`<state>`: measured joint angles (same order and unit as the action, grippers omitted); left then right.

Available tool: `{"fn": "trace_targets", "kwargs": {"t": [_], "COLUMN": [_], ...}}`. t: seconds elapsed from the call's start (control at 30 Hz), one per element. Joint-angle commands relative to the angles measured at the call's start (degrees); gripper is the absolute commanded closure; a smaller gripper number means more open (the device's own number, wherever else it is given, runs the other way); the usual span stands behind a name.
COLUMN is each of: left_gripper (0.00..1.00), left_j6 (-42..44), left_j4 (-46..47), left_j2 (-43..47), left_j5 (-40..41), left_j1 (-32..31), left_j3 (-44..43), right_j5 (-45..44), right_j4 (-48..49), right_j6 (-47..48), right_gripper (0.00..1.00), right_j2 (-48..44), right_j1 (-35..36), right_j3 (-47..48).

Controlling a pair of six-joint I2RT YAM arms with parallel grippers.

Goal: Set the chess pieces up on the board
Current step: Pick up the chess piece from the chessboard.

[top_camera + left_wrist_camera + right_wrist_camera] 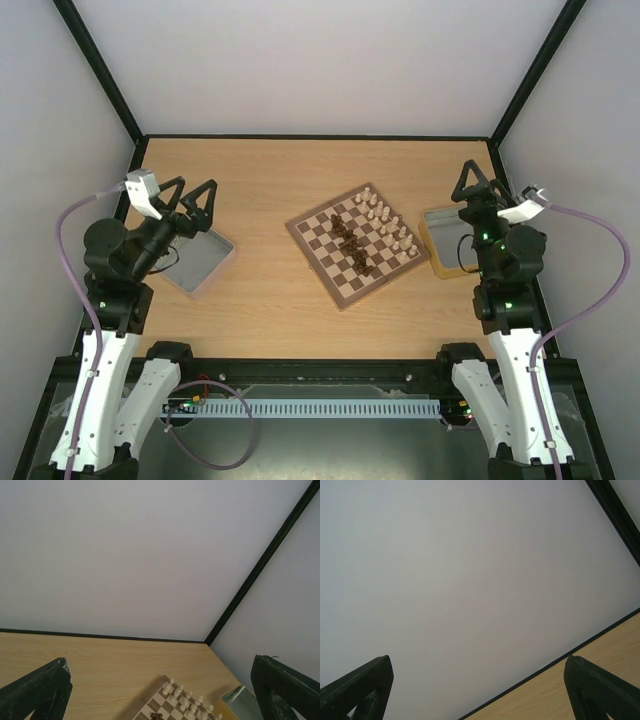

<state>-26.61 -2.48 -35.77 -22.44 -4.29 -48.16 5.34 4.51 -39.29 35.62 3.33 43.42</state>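
The board lies turned at an angle in the middle of the table. Cream-white chess pieces stand in two rows along its far right side. Dark brown chess pieces crowd together down its middle. My left gripper hangs open above the table's left side, well clear of the board, with nothing between its fingers. In the left wrist view the board's far corner and white pieces show low down. My right gripper is open and empty at the right, its fingers framing wall and a strip of table.
A grey metal tin sits under the left arm. Under the right arm, just right of the board, lies a gold-rimmed tin, also caught at the left wrist view's bottom edge. Walls with black posts close in three sides.
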Motion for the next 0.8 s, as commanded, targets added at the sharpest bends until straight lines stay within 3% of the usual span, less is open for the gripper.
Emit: {"fn": "trace_targets", "kwargs": {"t": [0.0, 0.3, 0.5, 0.63, 0.77], "left_gripper": [0.01, 0.0, 0.0, 0.0, 0.0], "left_j6": [-1.4, -3.6, -3.3, -6.7, -5.7], "left_j4": [2.4, 5.1, 8.1, 18.9, 21.3], "left_j2": [-1.1, -0.7, 1.1, 1.3, 0.2], "left_j5": [-1.9, -6.1, -13.1, -21.8, -21.9], "left_j1": [0.6, 0.7, 0.8, 0.5, -1.0], "left_j3": [0.3, 5.0, 8.2, 6.7, 5.5], "right_j5": [-0.8, -2.7, 11.2, 19.4, 23.9], "right_j4": [4.2, 5.2, 0.1, -0.7, 1.9], "right_j6": [-2.4, -6.5, -4.1, -5.1, -7.1], "right_gripper": [0.07, 0.07, 0.05, 0.07, 0.13], "right_j2": [-0.7, -1.1, 4.4, 11.9, 19.8], "right_j1": [-0.5, -0.7, -0.8, -0.8, 0.4], "right_j3": [-1.9, -6.5, -3.6, 0.0, 1.2]}}
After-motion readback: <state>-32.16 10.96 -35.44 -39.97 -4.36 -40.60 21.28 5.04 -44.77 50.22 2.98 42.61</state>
